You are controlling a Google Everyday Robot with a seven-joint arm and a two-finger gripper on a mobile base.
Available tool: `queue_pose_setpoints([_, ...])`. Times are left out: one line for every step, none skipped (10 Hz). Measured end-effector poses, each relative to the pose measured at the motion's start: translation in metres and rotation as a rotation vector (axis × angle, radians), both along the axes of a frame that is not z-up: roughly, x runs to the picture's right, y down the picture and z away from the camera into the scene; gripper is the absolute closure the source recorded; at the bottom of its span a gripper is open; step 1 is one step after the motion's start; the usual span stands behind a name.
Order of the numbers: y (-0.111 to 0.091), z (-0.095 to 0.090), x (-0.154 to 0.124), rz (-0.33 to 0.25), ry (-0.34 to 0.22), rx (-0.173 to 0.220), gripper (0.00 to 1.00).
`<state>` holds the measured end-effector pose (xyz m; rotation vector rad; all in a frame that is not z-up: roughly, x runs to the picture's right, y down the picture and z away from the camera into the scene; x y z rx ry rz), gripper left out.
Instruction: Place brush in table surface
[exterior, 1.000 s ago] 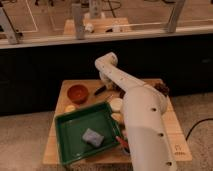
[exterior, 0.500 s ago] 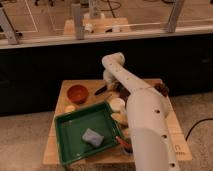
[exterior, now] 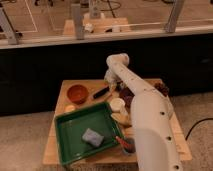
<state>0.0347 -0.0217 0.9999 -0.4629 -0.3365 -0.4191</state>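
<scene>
One slim brush (exterior: 101, 92) with a black handle is lying aslant on the light tan wooden counter (exterior: 65, 91), between the round orange-brown bowl (exterior: 77, 93) and the white arm, its upper end reaching toward the pincer (exterior: 111, 85). Hanging low just beside that end of the brush, the pincer is turning away so that I cannot tell whether it is gripping anything. Nearer the camera, a green rectangular tray (exterior: 70, 142) is holding a grey sponge (exterior: 92, 137), and a small white cup (exterior: 117, 104) is standing just beside the tray's far right corner.
</scene>
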Motion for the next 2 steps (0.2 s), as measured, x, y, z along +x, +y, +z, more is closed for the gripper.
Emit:
queue_pose_setpoints([-0.0047,-0.0038,-0.0006,0.015,-0.012,0.011,0.20])
queue_pose_setpoints([-0.0087,-0.0069,0.0006,0.028,-0.020,0.021,0.20])
